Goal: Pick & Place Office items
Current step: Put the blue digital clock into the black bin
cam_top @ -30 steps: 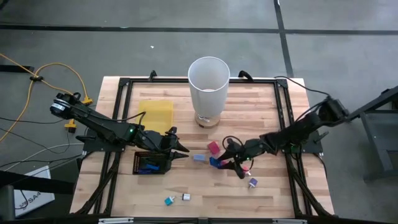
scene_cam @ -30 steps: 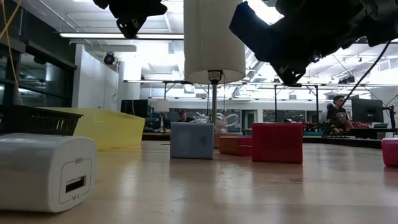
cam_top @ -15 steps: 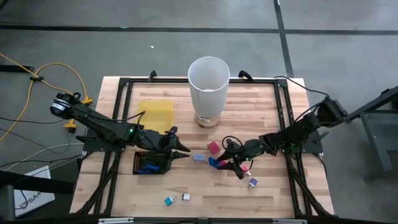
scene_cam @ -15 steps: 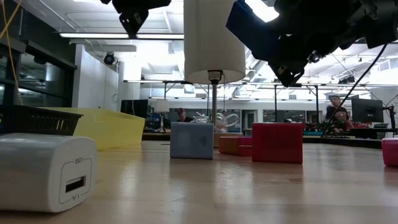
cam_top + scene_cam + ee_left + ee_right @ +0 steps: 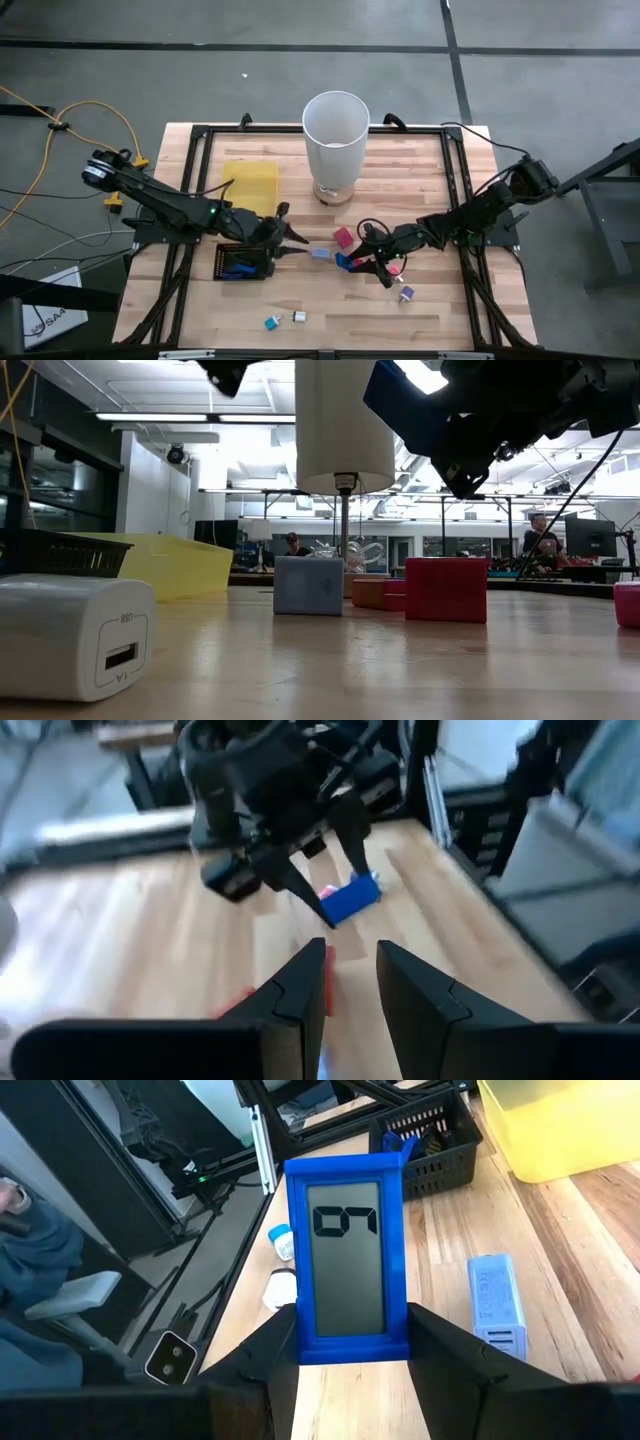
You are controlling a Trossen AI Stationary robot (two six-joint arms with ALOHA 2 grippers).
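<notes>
My right gripper (image 5: 352, 262) is shut on a flat blue device with a grey display (image 5: 345, 1260), above the table's middle; the device also shows in the left wrist view (image 5: 350, 901). My left gripper (image 5: 296, 238) is open and empty, above the right end of the black mesh tray (image 5: 243, 262), pointing toward the right gripper. On the table rest a red block (image 5: 343, 237), a light blue piece (image 5: 320, 253), a pink piece (image 5: 396, 268), a purple piece (image 5: 406, 294), a teal piece (image 5: 271, 322) and a white charger (image 5: 298, 317). My right gripper pinches the blue device's two long side edges (image 5: 292, 1342) between its two fingers, near the end closest to the wrist. The device sticks out past the fingertips (image 5: 440, 1342), its display facing the wrist camera. In the low view the gripper hangs well above the tabletop.
A tall white lamp (image 5: 335, 145) stands at the table's far middle. A yellow tray (image 5: 250, 185) lies far left, with the black mesh tray, holding blue pieces, in front of it. Bare wood lies along the near edge. People sit in the room beyond (image 5: 545, 540).
My left gripper has risen; in the low view it has climbed almost out of the top of the picture. My right gripper has kept its hold on the blue device and has barely moved.
</notes>
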